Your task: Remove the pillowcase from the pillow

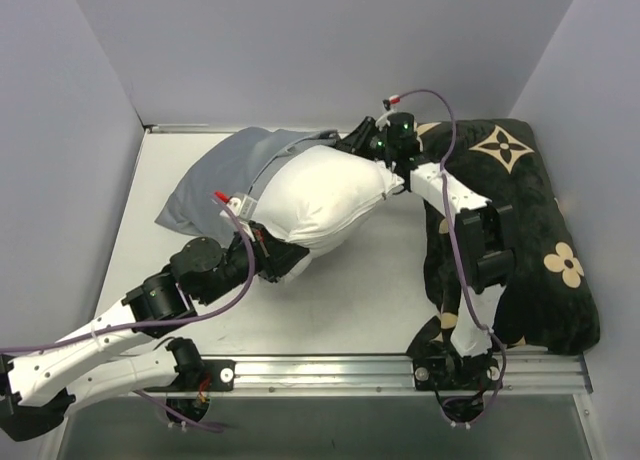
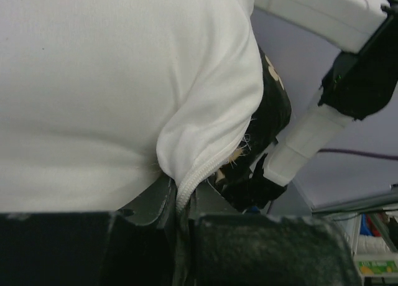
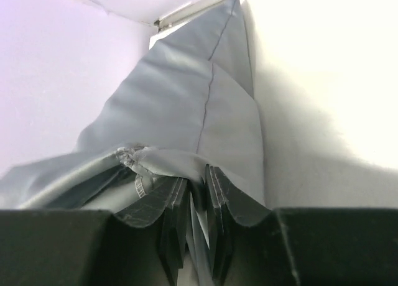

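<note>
The plump white pillow [image 1: 325, 200] is held up above mid-table, mostly bare. The grey pillowcase [image 1: 225, 175] still covers its far left end and bunches toward the back. My left gripper [image 1: 268, 262] is shut on the pillow's zipped seam corner [image 2: 186, 196] at the near left. My right gripper [image 1: 352, 140] is at the pillow's far edge, shut on the pillowcase's hem [image 3: 186, 180]; the grey fabric [image 3: 180, 112] stretches away from the jaws beside the white pillow [image 3: 323, 81].
A black plush cushion with tan flower motifs [image 1: 530, 230] lies at the right, under and behind the right arm. Grey walls enclose the back and sides. A metal rail [image 1: 400, 370] runs along the near edge.
</note>
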Robot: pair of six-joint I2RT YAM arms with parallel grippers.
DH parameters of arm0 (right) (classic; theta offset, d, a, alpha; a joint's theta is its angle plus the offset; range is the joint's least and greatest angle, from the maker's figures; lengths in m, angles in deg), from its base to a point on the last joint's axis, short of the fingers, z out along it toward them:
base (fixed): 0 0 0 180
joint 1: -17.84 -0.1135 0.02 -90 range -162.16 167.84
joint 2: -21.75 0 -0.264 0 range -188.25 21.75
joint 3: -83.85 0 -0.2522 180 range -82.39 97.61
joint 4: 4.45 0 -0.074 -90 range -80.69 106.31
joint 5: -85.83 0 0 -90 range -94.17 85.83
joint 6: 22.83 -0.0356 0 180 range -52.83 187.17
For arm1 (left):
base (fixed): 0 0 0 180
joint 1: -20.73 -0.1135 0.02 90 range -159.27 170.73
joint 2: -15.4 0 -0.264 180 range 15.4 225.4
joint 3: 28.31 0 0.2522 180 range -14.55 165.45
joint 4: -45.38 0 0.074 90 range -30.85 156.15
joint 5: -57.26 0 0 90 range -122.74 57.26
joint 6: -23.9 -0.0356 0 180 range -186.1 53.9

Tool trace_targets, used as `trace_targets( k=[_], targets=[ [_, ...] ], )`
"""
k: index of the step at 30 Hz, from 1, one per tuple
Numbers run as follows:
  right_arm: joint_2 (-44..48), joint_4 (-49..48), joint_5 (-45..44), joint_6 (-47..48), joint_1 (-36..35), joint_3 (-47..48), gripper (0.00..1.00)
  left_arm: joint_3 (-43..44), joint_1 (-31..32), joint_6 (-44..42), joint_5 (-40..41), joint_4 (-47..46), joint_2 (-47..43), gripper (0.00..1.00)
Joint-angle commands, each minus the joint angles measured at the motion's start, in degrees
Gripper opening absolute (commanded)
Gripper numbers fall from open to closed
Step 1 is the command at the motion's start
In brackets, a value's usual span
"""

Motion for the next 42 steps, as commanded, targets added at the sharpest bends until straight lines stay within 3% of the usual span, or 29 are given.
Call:
trace_targets(
  k=[1, 5, 8, 13, 17, 20, 23, 24, 29, 33, 38, 42],
  targets=[
    [-7.0, 6.1, 3.5, 4.8, 0.3, 10.4, 0.19, -3.0, 0.5, 4.4, -17.7, -5.5, 0.5, 0.0],
    [-15.1, 11.7, 9.3, 6.8, -0.3, 19.2, 0.2, -7.1, 0.5, 5.7, -20.1, -9.5, 0.4, 0.0],
    [-16.4, 13.8, 9.3, 8.4, -0.8, 17.7, 0.25, -8.3, 0.6, 5.1, -15.9, -9.4, 0.5, 0.0],
    [-10.1, 14.0, 7.3, 7.5, 2.3, 10.3, 0.52, -11.8, 0.5, 5.7, -7.5, -11.6, 3.1, 0.0],
    [-3.6, 20.8, 6.4, 7.5, 6.0, 12.0, 0.74, -15.8, 0.7, 9.2, -1.3, -19.4, 8.1, 0.0],
    [-1.6, 30.8, 4.9, 9.4, 7.3, 16.8, 0.8, -17.5, 0.7, 11.2, 2.0, -23.3, 11.4, 0.0],
    [4.1, 34.2, 3.1, 8.9, 8.7, 16.0, 0.86, -18.7, 0.9, 12.9, 5.2, -25.7, 14.2, 0.0],
    [5.7, 34.4, 2.7, 8.3, 9.8, 14.8, 0.94, -18.8, 0.9, 13.3, 5.9, -26.9, 14.9, 0.0],
    [21.9, 33.7, -0.6, 7.0, 9.7, 1.3, 0.97, -16.1, 1.1, 12.7, 8.5, -30.7, 21.0, 0.0],
    [36.8, 29.7, -3.3, 4.3, 8.7, -17.8, 1.0, -13.6, 1.3, 12.5, 7.9, -32.9, 25.0, 0.0],
    [52.4, 25.2, -9.4, -0.4, -0.3, -33.8, 1.0, -11.2, 1.6, 11.8, 6.4, -35.1, 28.5, 0.0],
    [56.1, 15.5, -16.0, -5.9, -8.4, -43.6, 1.0, -9.2, 1.6, 12.0, 4.0, -35.1, 30.6, 0.0]
  ],
)
